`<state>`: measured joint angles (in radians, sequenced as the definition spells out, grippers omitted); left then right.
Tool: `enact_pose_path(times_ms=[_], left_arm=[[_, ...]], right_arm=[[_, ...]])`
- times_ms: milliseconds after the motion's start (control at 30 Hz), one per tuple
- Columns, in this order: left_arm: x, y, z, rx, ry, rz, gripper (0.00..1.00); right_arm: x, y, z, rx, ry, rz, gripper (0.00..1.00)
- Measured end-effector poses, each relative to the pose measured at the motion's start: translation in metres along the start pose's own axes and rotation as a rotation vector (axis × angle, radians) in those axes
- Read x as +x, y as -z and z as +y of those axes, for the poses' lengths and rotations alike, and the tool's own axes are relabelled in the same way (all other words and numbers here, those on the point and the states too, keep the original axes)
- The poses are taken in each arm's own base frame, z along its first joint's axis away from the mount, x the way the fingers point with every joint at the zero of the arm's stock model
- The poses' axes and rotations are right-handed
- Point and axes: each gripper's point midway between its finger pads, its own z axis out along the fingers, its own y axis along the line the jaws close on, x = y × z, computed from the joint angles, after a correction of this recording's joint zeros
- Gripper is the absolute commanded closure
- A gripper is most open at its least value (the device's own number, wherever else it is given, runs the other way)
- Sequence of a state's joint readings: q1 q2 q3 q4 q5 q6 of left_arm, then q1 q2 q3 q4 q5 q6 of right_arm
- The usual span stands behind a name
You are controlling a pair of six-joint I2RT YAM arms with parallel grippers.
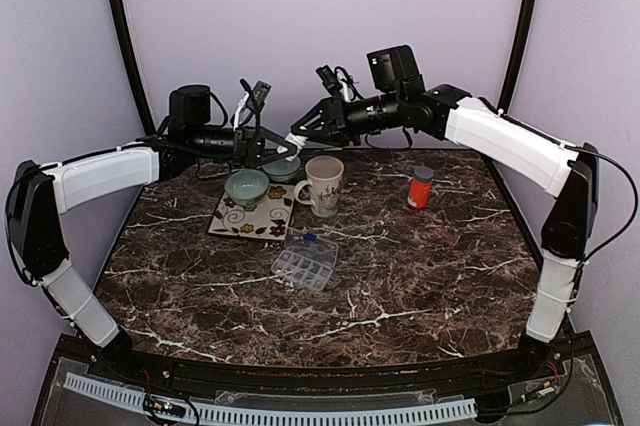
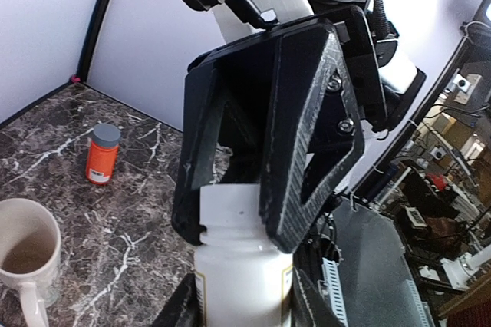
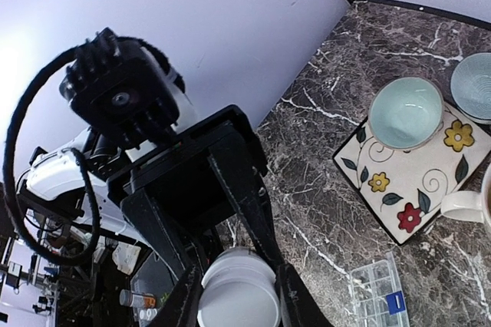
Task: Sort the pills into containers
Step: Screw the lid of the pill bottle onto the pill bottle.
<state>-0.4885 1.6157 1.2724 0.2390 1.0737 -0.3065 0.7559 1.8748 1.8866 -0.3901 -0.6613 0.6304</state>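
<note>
The bottle [image 2: 242, 281] is pinched by the left gripper [image 2: 244, 310] and its cap [image 3: 238, 289] clamped by the right gripper [image 3: 239, 310]; pills could be spilled if either grip is lost.

Robotics lab, data-collection booth. Left arm [image 1: 100, 174] and right arm [image 1: 500, 141] are bolted at the near edge of a marble-look table [image 1: 420, 276]. Plain lilac backdrop panels [image 1: 320, 6] on three sides, black frame poles [image 1: 118, 16], white slotted cable duct [image 1: 300, 413] along the front. Household props are staged on top: pill organiser [image 1: 305, 264], orange bottle [image 1: 421, 187], mug [image 1: 325, 186], floral tile [image 1: 250, 223]. Left wrist view looks past the booth to benches with gear and wires [image 2: 445, 166]. Right wrist view shows more clutter [image 3: 31, 265], blurry.
</note>
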Motion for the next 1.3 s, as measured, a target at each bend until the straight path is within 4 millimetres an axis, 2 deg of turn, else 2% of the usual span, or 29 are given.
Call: enact_pose_path(times_ms=[467,767,867,933,1000,1033,1167,1300], left_arm=[[-0.003,-0.023,0.028,-0.494,-0.285,-0.011,1.0],[0.002,-0.02,0.046,-0.842,-0.486,0.025,1.0],[0.006,-0.018,0.049,-0.9,-0.527,0.037,1.0],[0.007,-0.017,0.05,-0.92,-0.546,0.038,1.0],[0.008,-0.018,0.049,-0.919,-0.554,0.037,1.0],[0.008,-0.018,0.049,-0.918,-0.557,0.036,1.0],[0.003,-0.034,0.03,-0.828,-0.592,0.001,1.0],[0.002,-0.041,0.019,-0.782,-0.6,-0.013,1.0]], right_arm=[[-0.01,0.008,-0.035,0.174,-0.123,-0.034,0.96],[-0.012,-0.002,-0.053,0.234,-0.18,-0.021,0.96],[-0.01,-0.005,-0.057,0.241,-0.192,-0.011,0.89],[-0.009,-0.005,-0.058,0.246,-0.196,-0.008,0.76],[-0.009,-0.005,-0.058,0.249,-0.195,-0.009,0.59],[-0.009,-0.005,-0.058,0.249,-0.191,-0.009,0.55],[-0.006,-0.011,-0.054,0.246,-0.178,-0.006,0.47],[-0.005,-0.012,-0.052,0.243,-0.173,-0.01,0.45]])
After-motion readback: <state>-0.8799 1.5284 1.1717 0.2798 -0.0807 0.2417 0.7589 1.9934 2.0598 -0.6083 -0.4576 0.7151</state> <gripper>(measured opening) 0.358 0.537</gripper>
